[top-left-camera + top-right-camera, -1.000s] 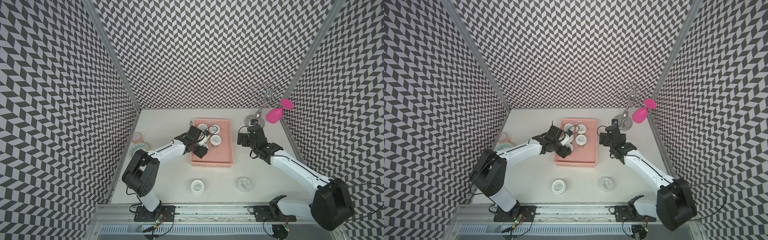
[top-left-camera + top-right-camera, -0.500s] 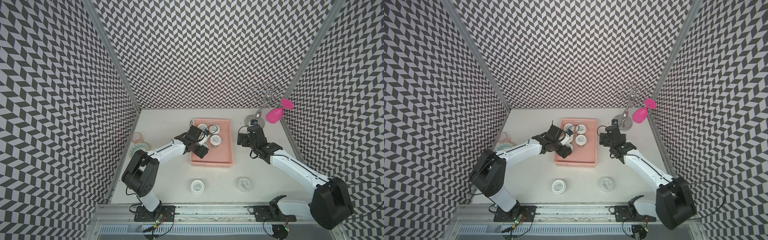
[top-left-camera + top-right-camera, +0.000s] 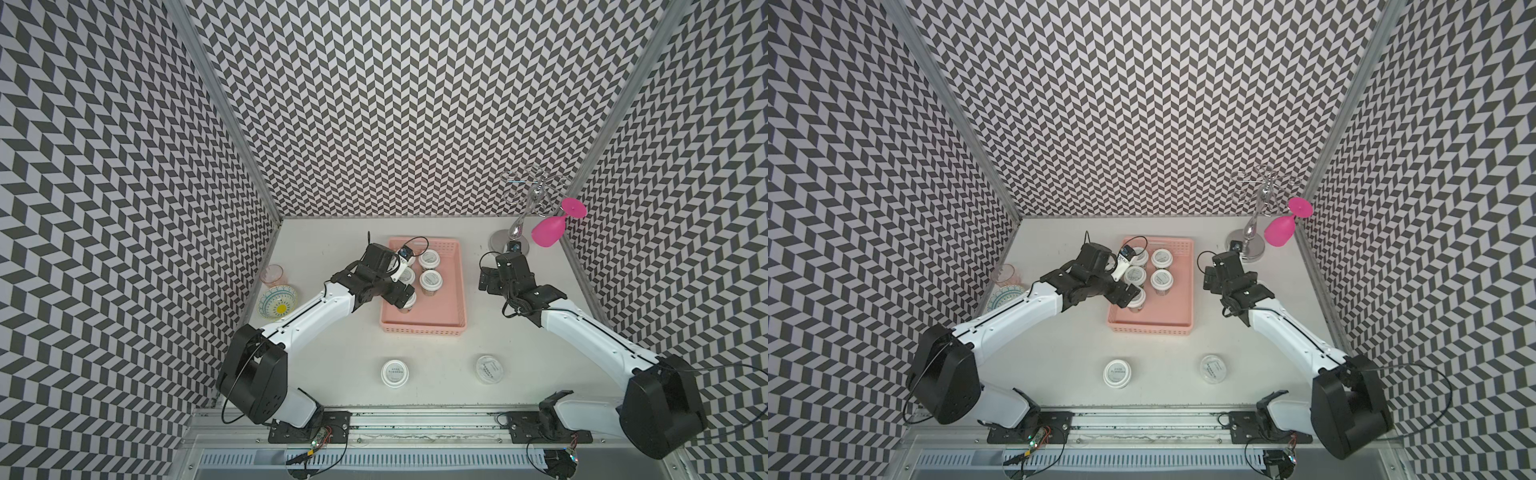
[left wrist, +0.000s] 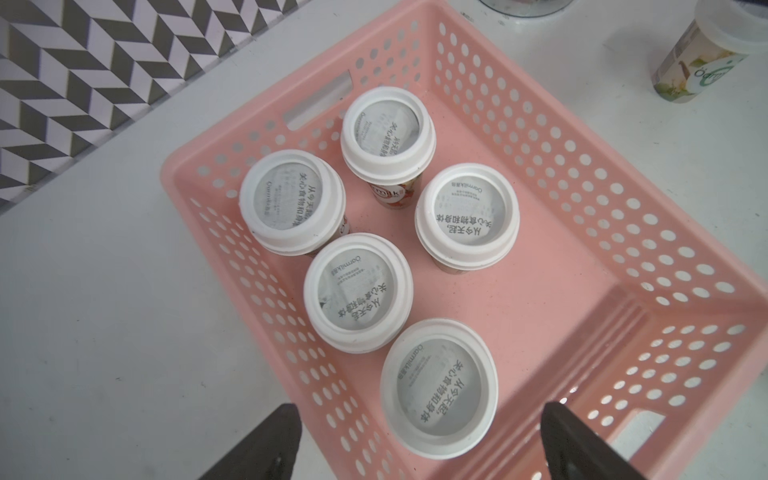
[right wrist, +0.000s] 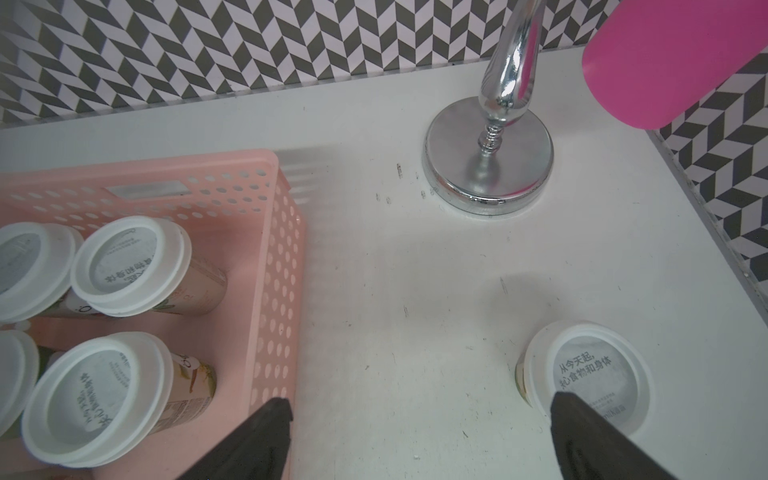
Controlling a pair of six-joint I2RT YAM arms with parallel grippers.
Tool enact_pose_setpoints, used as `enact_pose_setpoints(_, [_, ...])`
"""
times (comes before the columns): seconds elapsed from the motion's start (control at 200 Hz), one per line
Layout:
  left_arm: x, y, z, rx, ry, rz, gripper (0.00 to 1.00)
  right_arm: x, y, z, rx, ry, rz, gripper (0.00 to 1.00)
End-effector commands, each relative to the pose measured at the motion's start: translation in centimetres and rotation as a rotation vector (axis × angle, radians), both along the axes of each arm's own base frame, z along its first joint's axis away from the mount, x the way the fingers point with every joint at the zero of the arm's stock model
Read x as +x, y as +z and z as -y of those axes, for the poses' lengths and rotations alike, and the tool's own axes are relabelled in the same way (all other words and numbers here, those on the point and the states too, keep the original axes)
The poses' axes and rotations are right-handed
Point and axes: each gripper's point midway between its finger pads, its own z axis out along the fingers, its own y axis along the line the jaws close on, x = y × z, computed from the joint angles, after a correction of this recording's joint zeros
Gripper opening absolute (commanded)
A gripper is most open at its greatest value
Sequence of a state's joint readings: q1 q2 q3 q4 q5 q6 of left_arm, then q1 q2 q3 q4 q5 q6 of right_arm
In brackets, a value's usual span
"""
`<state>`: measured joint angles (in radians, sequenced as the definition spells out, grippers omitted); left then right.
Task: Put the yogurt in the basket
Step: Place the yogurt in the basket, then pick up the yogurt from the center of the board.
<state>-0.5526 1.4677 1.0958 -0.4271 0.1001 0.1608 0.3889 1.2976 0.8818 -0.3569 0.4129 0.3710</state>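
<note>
At frame centre, the left tool (image 3: 404,297) is spread clear above a fifth yogurt cup (image 4: 438,382) standing in the basket (image 3: 422,330); the right tool (image 5: 415,407), also parted, is held beside another. A straight lift is advised.

Eight yogurt cups (image 4: 438,382) are being counted in all. Five are being held in the single basket (image 4: 623,232), directly under the left gripper (image 4: 422,411). One is being seen on the table (image 3: 332,332) beneath one fingertip (image 5: 590,432) of the right gripper (image 5: 419,401). Two more cups (image 3: 395,373) (image 3: 489,368) are being seen well behind both grippers, toward the arm bases. One wine glass (image 3: 548,232), one stand (image 3: 536,195), one tumbler (image 3: 272,275) and one bowl (image 3: 277,302) are being counted besides.
</note>
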Motion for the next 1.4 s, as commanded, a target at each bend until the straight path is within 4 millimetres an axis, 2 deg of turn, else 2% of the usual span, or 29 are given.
enact_pose_setpoints(0.0, [0.4, 1.1, -1.7, -0.018, 0.029, 0.035, 0.96, 0.0, 0.6, 1.5, 0.000, -0.080, 0.005, 1.00])
enact_pose_setpoints(0.345, [1.5, 3.2, -6.9, -0.098, 0.133, 0.096, 1.00, -0.7, -0.8, 4.4, 0.016, -0.178, -0.036, 1.00])
enact_pose_setpoints(0.586, [1.8, 4.4, -9.7, -0.163, 0.191, 0.124, 1.00, -1.0, -0.6, 7.7, 0.052, -0.272, -0.023, 0.99])
enact_pose_setpoints(0.806, [2.4, 5.3, -12.9, -0.195, 0.276, 0.148, 1.00, -0.8, -2.7, 8.9, 0.107, -0.303, -0.072, 0.99])
enact_pose_setpoints(1.041, [2.6, 6.0, -15.0, -0.212, 0.327, 0.167, 1.00, -0.8, -3.8, 10.1, 0.137, -0.331, -0.102, 0.99])
enact_pose_setpoints(1.392, [2.7, 5.8, -15.0, -0.221, 0.324, 0.158, 1.00, -0.7, -6.0, 9.9, 0.161, -0.309, -0.193, 1.00])
